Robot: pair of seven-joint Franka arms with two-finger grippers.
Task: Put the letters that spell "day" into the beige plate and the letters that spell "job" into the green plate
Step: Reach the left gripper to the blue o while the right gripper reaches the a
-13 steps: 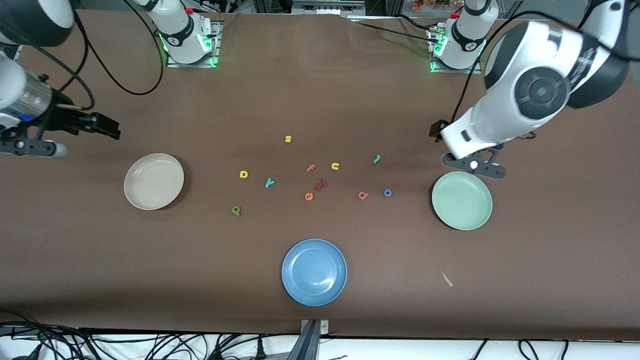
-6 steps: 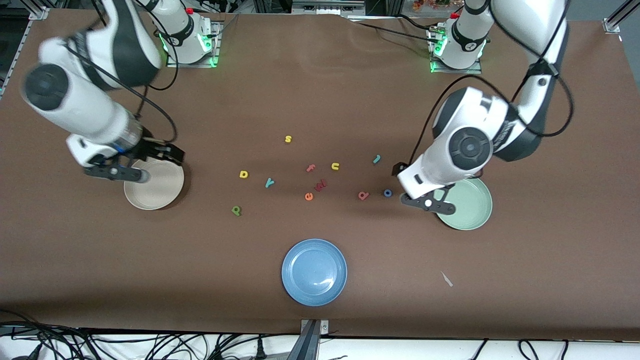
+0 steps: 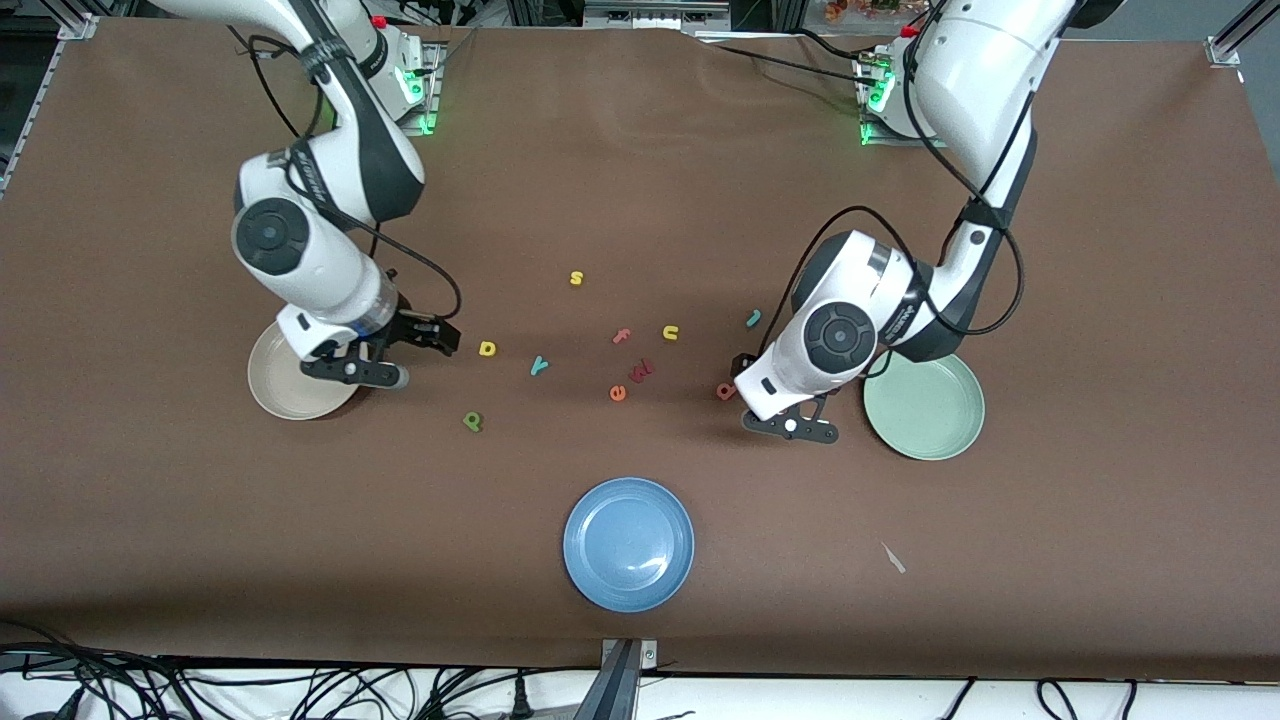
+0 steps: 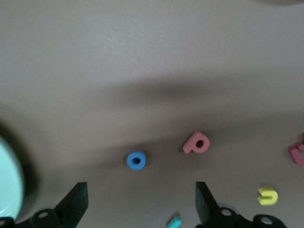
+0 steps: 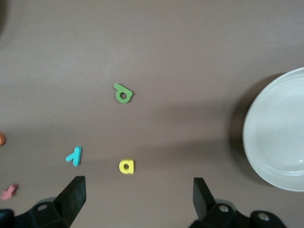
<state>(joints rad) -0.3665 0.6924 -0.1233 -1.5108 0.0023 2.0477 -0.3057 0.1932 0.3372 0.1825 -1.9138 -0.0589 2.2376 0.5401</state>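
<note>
The yellow "a" point(image 3: 487, 348), teal "y" point(image 3: 539, 365) and dark green "d" point(image 3: 472, 421) lie on the table between the beige plate point(image 3: 275, 385) and the other letters. My right gripper point(image 3: 444, 337) hangs open beside the plate's edge, close to the "a" point(image 5: 126, 166), with nothing between its fingers. The teal "j" point(image 3: 754, 318) and red-pink "b" point(image 3: 726, 391) lie near the green plate point(image 3: 925, 405). My left gripper point(image 4: 140, 190) is open over the blue "o" point(image 4: 136, 160), which my left arm hides in the front view.
A blue plate point(image 3: 628, 543) sits nearest the front camera. Loose letters lie mid-table: yellow "s" point(image 3: 576, 278), pink "f" point(image 3: 622, 336), yellow "u" point(image 3: 670, 332), a dark red letter point(image 3: 641, 370) and orange "e" point(image 3: 617, 393). A small scrap point(image 3: 893, 558) lies near the front edge.
Both arms have swung in from the table's ends toward the letters. The right gripper passed over the beige plate to the "a"; the left moved off the green plate to over the "o".
</note>
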